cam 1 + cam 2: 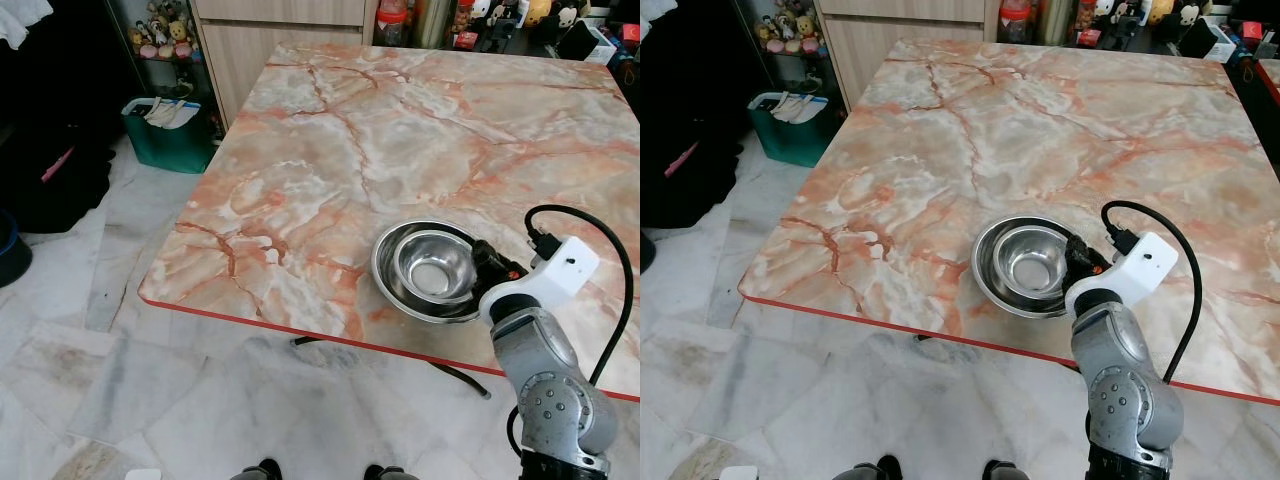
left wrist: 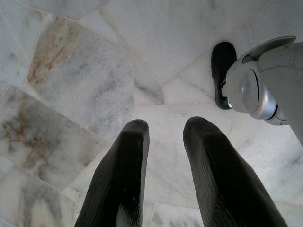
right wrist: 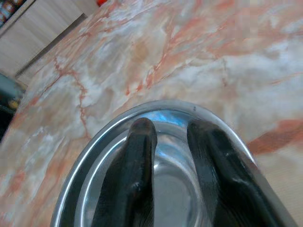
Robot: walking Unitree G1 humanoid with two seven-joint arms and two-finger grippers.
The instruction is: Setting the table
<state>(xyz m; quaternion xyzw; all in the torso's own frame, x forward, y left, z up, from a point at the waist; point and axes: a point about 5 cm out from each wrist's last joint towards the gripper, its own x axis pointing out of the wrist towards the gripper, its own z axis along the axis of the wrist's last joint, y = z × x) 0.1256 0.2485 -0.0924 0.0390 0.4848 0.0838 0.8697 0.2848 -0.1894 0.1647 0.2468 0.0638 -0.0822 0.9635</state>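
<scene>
left gripper [image 2: 163, 142]: hangs idle over the pale floor tiles [image 2: 71, 71], fingers a small gap apart, nothing between them.

two steel bowls, small bowl [image 1: 433, 266] nested inside the big bowl [image 1: 392, 283], sit on the marble table [image 1: 400, 130] near its front edge, toward the 5 o'clock corner of the top.

right gripper [image 3: 170, 137]: reaches in from the bowls' 3 o'clock side. its fingers [image 3: 139, 156] lie over the rim, tips above the bowls, a narrow gap between them. i cannot tell whether they touch the rim or only hover there.

step in hand, my judgement: placing or separating the bowls. to do it well i would keep the wrist level, move slowly, and watch the red table edge so the stack does not slide off.
</scene>
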